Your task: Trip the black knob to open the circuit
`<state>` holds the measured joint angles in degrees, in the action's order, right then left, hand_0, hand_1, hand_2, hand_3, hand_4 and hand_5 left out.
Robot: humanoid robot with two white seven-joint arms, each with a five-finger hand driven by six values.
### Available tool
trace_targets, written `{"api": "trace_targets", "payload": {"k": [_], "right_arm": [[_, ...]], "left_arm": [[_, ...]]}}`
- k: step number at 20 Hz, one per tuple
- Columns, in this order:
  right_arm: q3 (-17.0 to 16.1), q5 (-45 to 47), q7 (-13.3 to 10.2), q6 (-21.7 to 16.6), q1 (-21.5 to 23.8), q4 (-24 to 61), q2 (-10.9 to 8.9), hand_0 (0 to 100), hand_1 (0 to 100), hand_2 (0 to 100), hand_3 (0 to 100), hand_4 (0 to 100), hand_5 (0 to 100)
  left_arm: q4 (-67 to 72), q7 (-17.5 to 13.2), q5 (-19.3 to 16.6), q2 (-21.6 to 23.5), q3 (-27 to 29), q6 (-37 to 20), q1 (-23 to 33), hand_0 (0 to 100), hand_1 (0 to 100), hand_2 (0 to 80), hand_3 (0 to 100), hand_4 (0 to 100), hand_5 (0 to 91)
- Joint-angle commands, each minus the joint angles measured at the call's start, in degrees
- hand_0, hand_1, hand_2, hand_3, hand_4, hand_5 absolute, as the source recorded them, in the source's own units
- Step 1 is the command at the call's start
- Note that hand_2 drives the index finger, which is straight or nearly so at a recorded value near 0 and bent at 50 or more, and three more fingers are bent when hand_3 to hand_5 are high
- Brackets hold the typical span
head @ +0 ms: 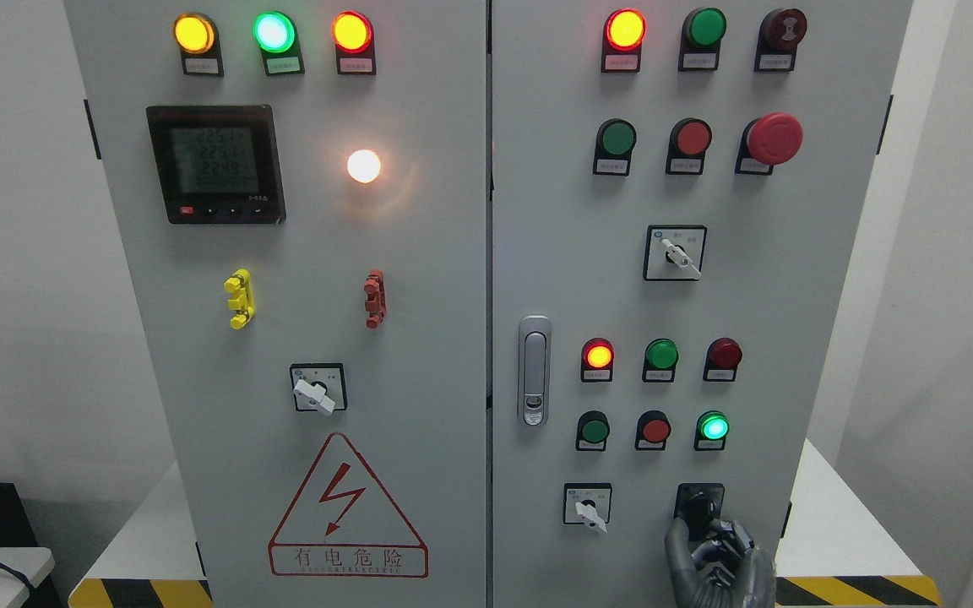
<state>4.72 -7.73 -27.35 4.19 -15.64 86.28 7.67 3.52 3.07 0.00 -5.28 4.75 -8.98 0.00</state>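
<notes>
The black knob (698, 505) sits on a black square plate at the lower right of the grey control cabinet's right door (774, 321). My right hand (713, 549) comes up from the bottom edge right of the middle. Its grey fingers are curled around the knob's lower part, the thumb (676, 534) on the knob's left side. The knob's lower half is hidden by the fingers. My left hand is out of view.
A white rotary switch (588, 510) stands just left of the knob. Above are lit and unlit pilot lamps, push buttons and a red mushroom stop button (774, 138). The door handle (534, 370) is left of these. Yellow-black hazard tape (858, 589) marks the floor.
</notes>
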Motion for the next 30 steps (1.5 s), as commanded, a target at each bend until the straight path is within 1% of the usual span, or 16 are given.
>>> {"api": "trace_targets", "payload": {"k": [1, 30], "right_arm": [[-0.15, -0.1, 0.02, -0.06, 0.0, 0.03, -0.11, 45, 76, 57, 87, 85, 94], [-0.24, -1.41, 0.11, -0.15, 0.35, 0.03, -0.11, 47, 77, 57, 86, 84, 93]], "left_arm": [[0.0, 0.01, -1.84, 0.0, 0.0, 0.02, -0.44, 12, 39, 0.0, 0, 0, 0.0], [0.0, 0.01, -1.93, -0.08, 0.0, 0.02, -0.44, 12, 39, 0.0, 0, 0, 0.0]]}}
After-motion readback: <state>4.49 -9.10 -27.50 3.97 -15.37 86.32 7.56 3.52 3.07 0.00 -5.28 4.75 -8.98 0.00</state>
